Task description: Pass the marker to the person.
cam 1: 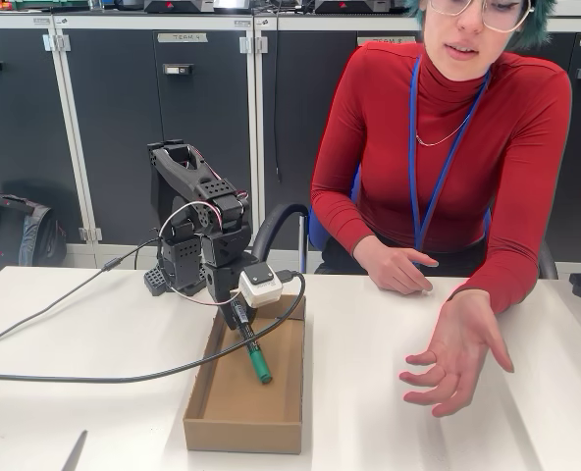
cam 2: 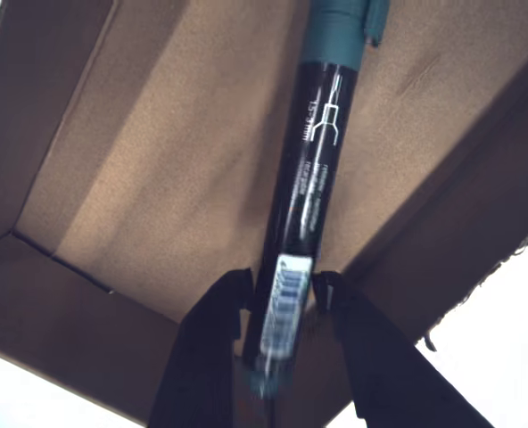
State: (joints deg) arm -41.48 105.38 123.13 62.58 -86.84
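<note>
In the fixed view the claw (cam 1: pixel 239 316) is sitting at centre frame, over the far end of the cardboard box (cam 1: pixel 197 404), and it is opening around the marker's upper end. The wrist view is showing the same moment from close up: the two dark fingers (cam 2: pixel 202 343) are opening on either side of the barcode end of the marker (cam 2: pixel 307 192), with the black barrel running up the frame to the green cap at the top edge.

The marker's long axis is slanting down and to the lower right in the fixed view, its green cap hanging low inside the box; whether the tip is touching the box floor I cannot tell.

The person (cam 1: pixel 448 147) is sitting at upper right behind the counter (cam 1: pixel 369 392). One hand (cam 1: pixel 455 355) is reaching out palm-up at lower right, well apart from the box. The other hand (cam 1: pixel 396 265) is resting on the counter's far edge.

So the receiving palm is lying to the claw's own left, and the marker probably has to clear the box wall on that side before travelling that way.
</note>
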